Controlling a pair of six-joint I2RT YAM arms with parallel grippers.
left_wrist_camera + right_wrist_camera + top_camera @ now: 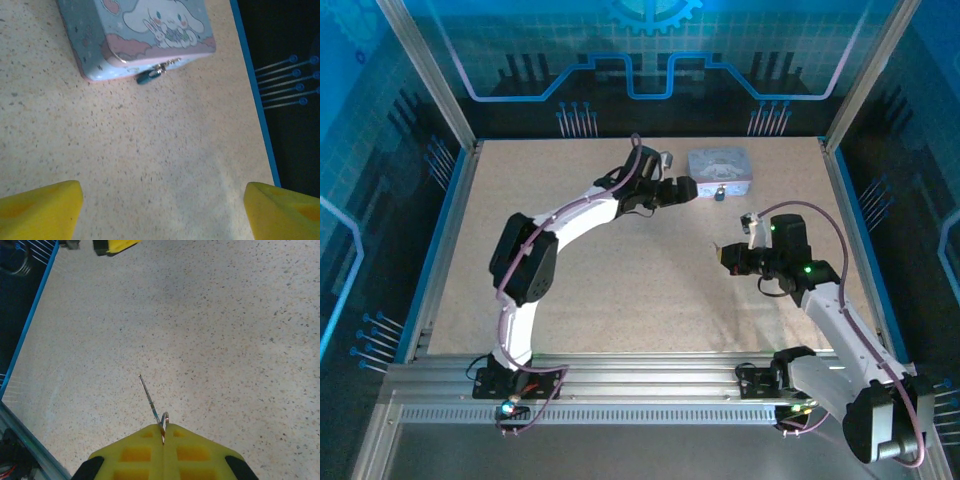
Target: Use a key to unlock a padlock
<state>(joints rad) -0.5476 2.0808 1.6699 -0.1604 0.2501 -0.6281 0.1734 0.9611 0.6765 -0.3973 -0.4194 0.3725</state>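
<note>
Far right of centre on the speckled pale board table sits the rounded-rectangle printed tin box, with the tiny dark metal padlock touching its near wall at the latch. Just left of the padlock and apart from it is the left gripper, fingers spread; in the left wrist view, box and padlock lie ahead of the gap, the padlock before the box. Nearer the bases, in front of the padlock and well apart from it, the right gripper pinches the thin dark metal key, which juts forward over bare table.
</note>
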